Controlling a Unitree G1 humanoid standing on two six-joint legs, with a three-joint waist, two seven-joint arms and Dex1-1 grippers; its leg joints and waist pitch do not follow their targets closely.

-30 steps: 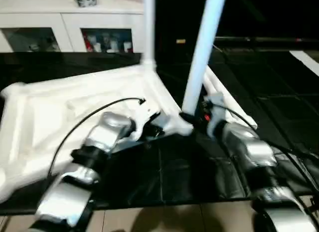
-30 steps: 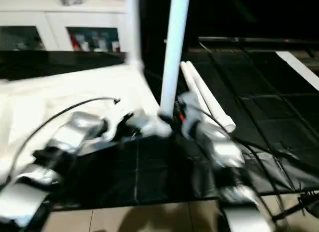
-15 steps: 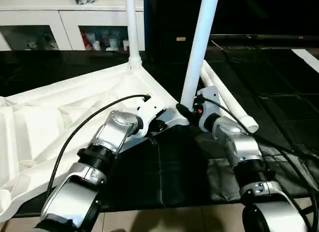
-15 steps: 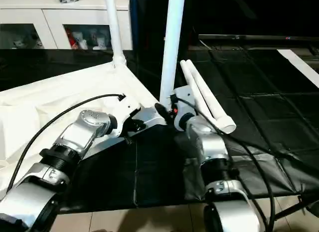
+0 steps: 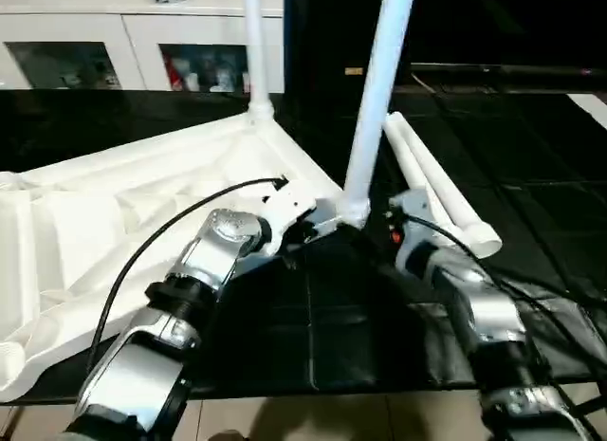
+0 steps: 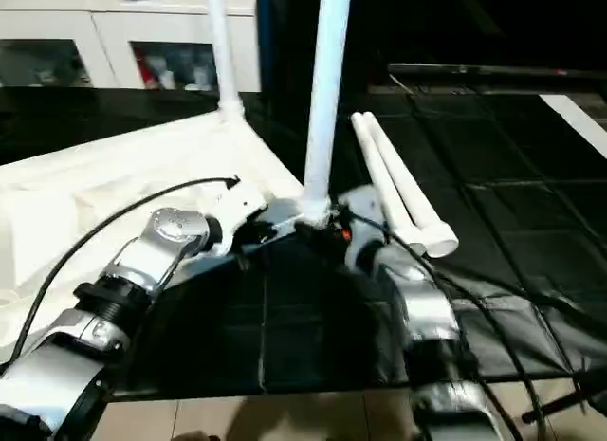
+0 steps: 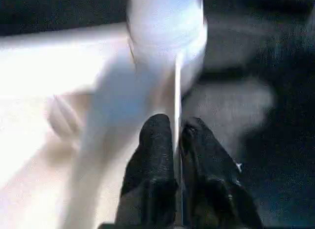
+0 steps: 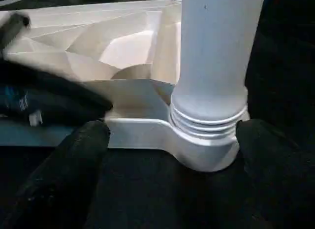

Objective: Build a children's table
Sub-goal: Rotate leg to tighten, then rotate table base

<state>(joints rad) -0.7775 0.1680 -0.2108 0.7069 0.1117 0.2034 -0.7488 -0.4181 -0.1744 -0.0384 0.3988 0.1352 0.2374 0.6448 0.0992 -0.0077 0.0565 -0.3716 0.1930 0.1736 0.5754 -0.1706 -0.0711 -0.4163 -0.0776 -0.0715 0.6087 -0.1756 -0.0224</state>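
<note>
The children's table (image 5: 142, 204) lies upside down on a black mat, ribbed underside up. One white leg (image 5: 254, 43) stands upright in the far corner. A second leg (image 5: 375, 109) stands in the near corner socket (image 8: 206, 150). My left gripper (image 7: 176, 128) is shut on the thin white rim of the table frame just beside that socket. My right gripper (image 8: 172, 135) is open, with its black fingers (image 8: 74, 160) wide apart on either side of the near leg's base and not touching it.
Two loose white legs (image 5: 441, 190) lie side by side on the black mat (image 5: 531, 137), right of the near corner. A white glass-door cabinet (image 5: 123, 52) stands at the back left. A beige floor strip (image 5: 332, 417) runs along the mat's near edge.
My right gripper has opened and let go of the near leg's base. The left gripper stays on the frame rim. The camera has shifted a little.
</note>
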